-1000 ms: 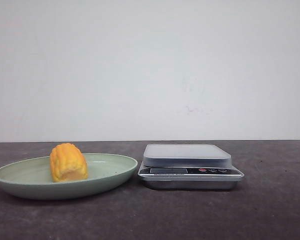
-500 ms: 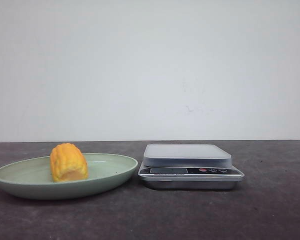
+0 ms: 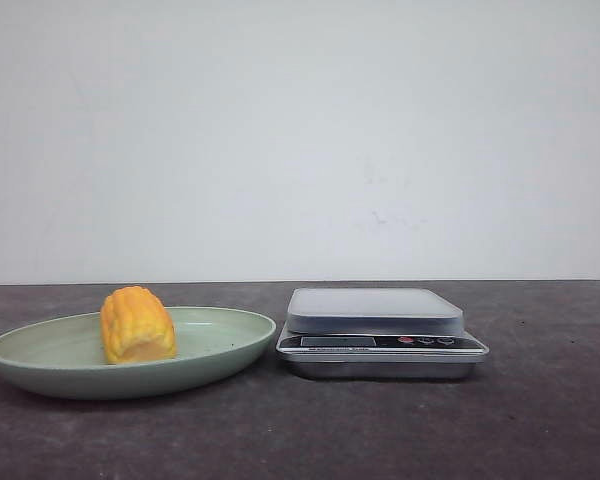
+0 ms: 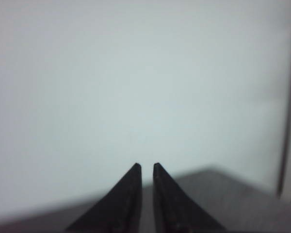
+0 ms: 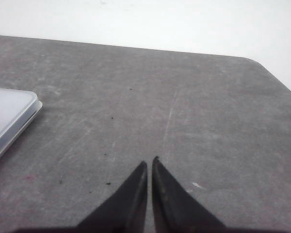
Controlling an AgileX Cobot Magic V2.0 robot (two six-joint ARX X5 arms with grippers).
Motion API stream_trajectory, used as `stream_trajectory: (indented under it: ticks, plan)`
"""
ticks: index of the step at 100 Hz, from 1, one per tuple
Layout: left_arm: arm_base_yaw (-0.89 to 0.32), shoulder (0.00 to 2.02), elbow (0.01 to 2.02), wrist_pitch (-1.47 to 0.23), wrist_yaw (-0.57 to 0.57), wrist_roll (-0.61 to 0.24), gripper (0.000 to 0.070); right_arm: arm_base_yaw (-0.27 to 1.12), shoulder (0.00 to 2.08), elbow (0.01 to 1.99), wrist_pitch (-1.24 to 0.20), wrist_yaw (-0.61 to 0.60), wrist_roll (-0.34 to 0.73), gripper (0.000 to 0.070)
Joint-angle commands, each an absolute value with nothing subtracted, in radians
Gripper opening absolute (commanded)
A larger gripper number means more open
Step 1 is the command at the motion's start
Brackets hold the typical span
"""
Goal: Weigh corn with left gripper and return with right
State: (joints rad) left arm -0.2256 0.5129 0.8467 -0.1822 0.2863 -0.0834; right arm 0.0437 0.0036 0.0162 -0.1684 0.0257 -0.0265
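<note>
While neither arm is seen in the front view, each gripper is recorded only by its own wrist camera. The left gripper (image 4: 145,166) is shown with its two black tapered fingers nearly together, a narrow gap between the tips, nothing held; it is pointed at a pale wall, with only a blurred strip of dark surface visible. The right gripper (image 5: 149,162) is likewise seen clenched to a thin slit and empty, above the grey table (image 5: 184,107), whose scratches and dark specks are revealed only in this view. One corner of the kitchen scale (image 5: 9,116) is caught at the edge of that view, well apart from the fingertips.

The corn (image 3: 136,324) is registered in the front view alone. It is found lying in the pale green oval plate (image 3: 40,372), near the plate's middle. It is noted as a short, stubby cob piece, yellow-orange, with kernel rows running over its rounded top and a paler cut end turned toward the camera. The scale is placed just beside the plate's right rim, its platform bare; whether the two touch cannot be determined.
</note>
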Motion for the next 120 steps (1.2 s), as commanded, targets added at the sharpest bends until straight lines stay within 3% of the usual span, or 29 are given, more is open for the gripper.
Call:
stream_trajectory:
  ticks: [1,25,45,58,70,90,100,120]
  plan:
    - [-0.215,0.500,0.759,-0.187,0.279,-0.064,0.0000,0.042,0.004,0.013,-0.156,0.026,-0.033,0.0012]
    - [-0.200,0.296,0.394,-0.083,0.278,-0.073,0.0000,0.042,0.004,0.013,-0.156,0.026,-0.033,0.0012]
    - [-0.168,0.003,0.126,0.019,0.278,-0.224,0.0000,0.042,0.004,0.013,-0.157,0.026,-0.033,0.0012]
    - [-0.133,0.009,0.066,0.010,0.278,-0.267,0.0000,0.042,0.004,0.013,-0.157,0.027,-0.033,0.0012]
    - [-0.097,0.003,0.044,-0.031,0.260,-0.231,0.0000,0.042,0.004,0.013,-0.159,0.026,-0.033,0.0012]
    - [-0.050,0.003,0.029,-0.073,0.213,-0.088,0.0000,0.041,0.004,0.014,-0.157,0.026,-0.033,0.0012]
    - [-0.019,0.003,0.013,-0.102,0.184,-0.072,0.0000,0.042,0.004,0.014,-0.157,0.026,-0.033,0.0012]
    - [-0.011,0.003,0.013,-0.188,-0.081,-0.099,0.0000,0.042,0.004,0.014,-0.157,0.026,-0.033,0.0012]
